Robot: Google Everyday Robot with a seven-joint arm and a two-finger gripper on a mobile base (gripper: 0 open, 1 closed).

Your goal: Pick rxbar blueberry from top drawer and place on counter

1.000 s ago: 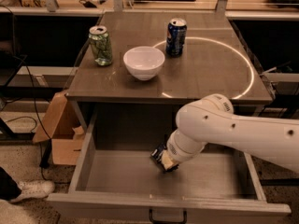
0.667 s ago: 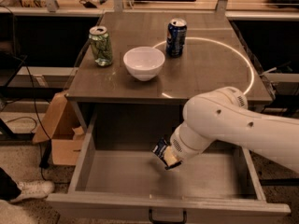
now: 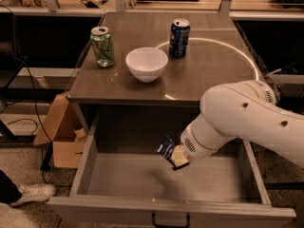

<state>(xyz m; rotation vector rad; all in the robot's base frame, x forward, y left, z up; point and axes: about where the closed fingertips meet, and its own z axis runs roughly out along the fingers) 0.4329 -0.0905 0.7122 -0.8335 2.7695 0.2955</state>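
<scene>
The top drawer (image 3: 118,177) is pulled open below the counter (image 3: 209,75), which is grey-brown with a white arc. My white arm reaches in from the right. My gripper (image 3: 176,158) hangs above the drawer floor, near the middle, shut on the rxbar blueberry (image 3: 166,147), a small dark blue wrapper with white text. The bar is tilted and lifted off the floor; its shadow falls on the floor below. The drawer's dark handle (image 3: 170,219) shows at the bottom edge.
On the counter stand a green can (image 3: 103,46), a white bowl (image 3: 147,64) and an upright blue soda can (image 3: 179,37). A cardboard box (image 3: 61,132) sits on the floor left of the drawer. A shoe (image 3: 28,194) is at lower left.
My gripper has risen off the drawer floor with the bar in it, and the arm has lifted and shifted slightly right.
</scene>
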